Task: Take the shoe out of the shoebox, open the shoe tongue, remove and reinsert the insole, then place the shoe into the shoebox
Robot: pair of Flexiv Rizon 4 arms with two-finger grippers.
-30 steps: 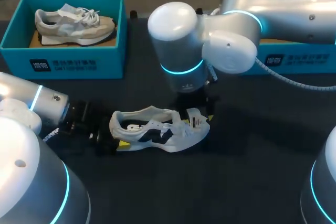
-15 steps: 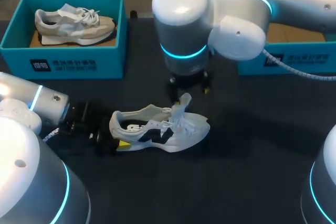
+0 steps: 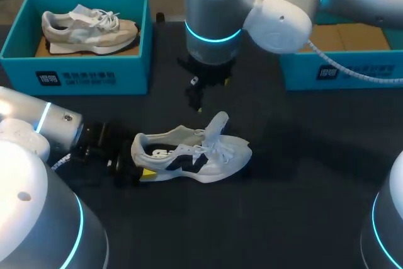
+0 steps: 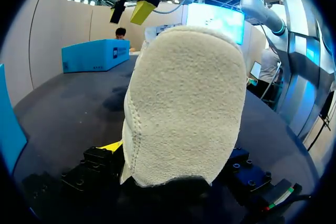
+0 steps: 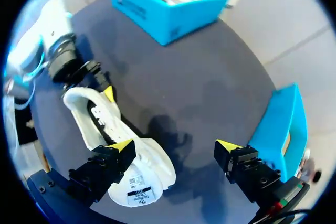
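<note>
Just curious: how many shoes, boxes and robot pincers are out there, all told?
Shoes: 2, a white shoe and a beige shoe.
Boxes: 2, the left box and the right box.
Pincers: 2, the left pincer and the right pincer.
Total: 6.

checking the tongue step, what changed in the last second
The right end effector let go of the tongue, which now stands up, and rose away from it, open. The left end effector stayed clamped on the heel of the white shoe, which did not shift.
</note>
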